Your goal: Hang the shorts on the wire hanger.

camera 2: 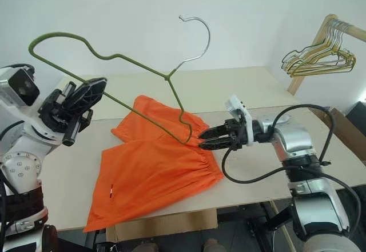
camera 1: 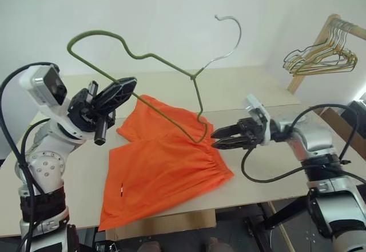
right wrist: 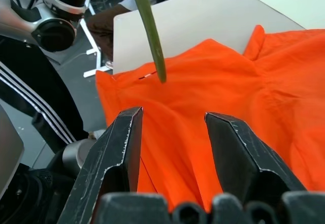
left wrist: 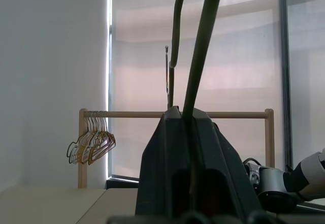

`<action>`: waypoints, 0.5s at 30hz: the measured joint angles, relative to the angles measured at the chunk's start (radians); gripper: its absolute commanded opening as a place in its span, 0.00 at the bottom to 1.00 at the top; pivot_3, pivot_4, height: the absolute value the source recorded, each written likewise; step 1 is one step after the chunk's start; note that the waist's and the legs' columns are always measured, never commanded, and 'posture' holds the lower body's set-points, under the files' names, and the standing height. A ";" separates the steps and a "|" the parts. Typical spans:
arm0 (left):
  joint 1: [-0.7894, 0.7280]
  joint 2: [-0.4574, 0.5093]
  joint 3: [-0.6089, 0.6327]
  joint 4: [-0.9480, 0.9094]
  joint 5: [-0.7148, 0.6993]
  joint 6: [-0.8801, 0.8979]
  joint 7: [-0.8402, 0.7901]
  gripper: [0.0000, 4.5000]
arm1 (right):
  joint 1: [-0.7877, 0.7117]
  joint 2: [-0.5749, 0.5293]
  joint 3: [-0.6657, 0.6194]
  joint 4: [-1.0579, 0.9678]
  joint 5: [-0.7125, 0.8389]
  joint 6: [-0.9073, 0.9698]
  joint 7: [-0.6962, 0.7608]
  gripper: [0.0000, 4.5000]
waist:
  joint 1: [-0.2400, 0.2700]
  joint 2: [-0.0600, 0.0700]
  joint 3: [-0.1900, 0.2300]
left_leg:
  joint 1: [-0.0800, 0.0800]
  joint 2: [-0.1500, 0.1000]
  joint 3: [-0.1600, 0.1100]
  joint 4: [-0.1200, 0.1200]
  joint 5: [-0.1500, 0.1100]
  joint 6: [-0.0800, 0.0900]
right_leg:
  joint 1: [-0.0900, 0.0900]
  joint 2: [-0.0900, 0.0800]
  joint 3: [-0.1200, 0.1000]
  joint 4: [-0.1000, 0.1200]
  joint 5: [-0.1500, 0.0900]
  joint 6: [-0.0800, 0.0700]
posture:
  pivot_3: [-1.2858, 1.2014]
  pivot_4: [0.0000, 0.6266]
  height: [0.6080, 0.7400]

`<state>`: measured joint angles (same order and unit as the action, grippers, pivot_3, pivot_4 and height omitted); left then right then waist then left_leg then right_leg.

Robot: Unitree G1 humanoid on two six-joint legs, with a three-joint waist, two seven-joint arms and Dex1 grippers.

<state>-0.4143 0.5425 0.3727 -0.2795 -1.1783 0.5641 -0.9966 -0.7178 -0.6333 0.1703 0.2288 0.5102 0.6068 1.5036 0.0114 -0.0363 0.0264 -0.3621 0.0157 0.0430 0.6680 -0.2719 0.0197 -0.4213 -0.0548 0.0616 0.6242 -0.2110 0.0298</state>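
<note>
Left eye view: wrinkled orange shorts (camera 1: pixel 166 166) flat; left gripper (camera 1: pixel 117 92) clamps wire hanger (camera 1: pixel 143 55); right gripper (camera 1: pixel 226 136) parted, empty.

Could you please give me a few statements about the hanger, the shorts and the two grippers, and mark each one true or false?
1. The left gripper is shut on the wire hanger. True.
2. The shorts already hang from the hanger. False: they lie spread on the table, and only the hanger's lower end reaches down to the waistband.
3. The right gripper has its fingers apart, with nothing between them. True.
4. The shorts are blue. False: they are bright orange.
5. A bunch of hangers hangs on a wooden rack at the far right. True.
</note>
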 measured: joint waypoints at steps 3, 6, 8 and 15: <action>0.000 -0.012 -0.001 0.000 0.000 -0.002 0.003 0.00 | -0.009 0.010 0.003 0.000 0.002 0.012 0.000 0.54 | 0.001 0.000 0.000 | -0.001 0.000 0.000 0.001 0.000 0.000 | 0.000 -0.001 -0.001 0.000 0.000 0.000 | 0.55 0.00 1.00; 0.000 -0.024 -0.011 0.000 0.008 -0.008 0.002 0.00 | -0.019 0.024 0.003 -0.001 0.006 0.018 -0.001 0.54 | 0.001 0.000 0.000 | -0.001 0.000 0.000 0.001 0.000 0.000 | 0.000 -0.001 -0.001 0.000 0.000 0.000 | 0.55 0.00 1.00; -0.001 -0.030 -0.021 0.000 0.016 -0.017 0.002 0.00 | -0.020 0.032 0.002 -0.001 0.020 0.038 -0.001 0.54 | 0.001 0.000 0.000 | -0.001 0.000 -0.001 0.001 0.000 0.000 | 0.000 -0.001 -0.001 0.000 0.000 0.000 | 0.55 0.00 1.00; -0.004 -0.040 -0.031 0.000 0.024 -0.025 -0.005 0.00 | -0.022 0.057 -0.020 -0.050 0.073 0.111 -0.015 0.54 | -0.002 0.000 0.000 | -0.001 0.000 -0.001 0.001 0.000 0.000 | -0.001 0.000 -0.001 0.001 0.000 0.000 | 0.54 0.00 1.00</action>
<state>-0.4185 0.5024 0.3420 -0.2793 -1.1546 0.5389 -1.0015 -0.7399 -0.5765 0.1502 0.1792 0.5829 0.7180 1.4887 0.0093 -0.0363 0.0264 -0.3635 0.0155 0.0420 0.6692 -0.2719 0.0196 -0.4218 -0.0551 0.0604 0.6247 -0.2107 0.0298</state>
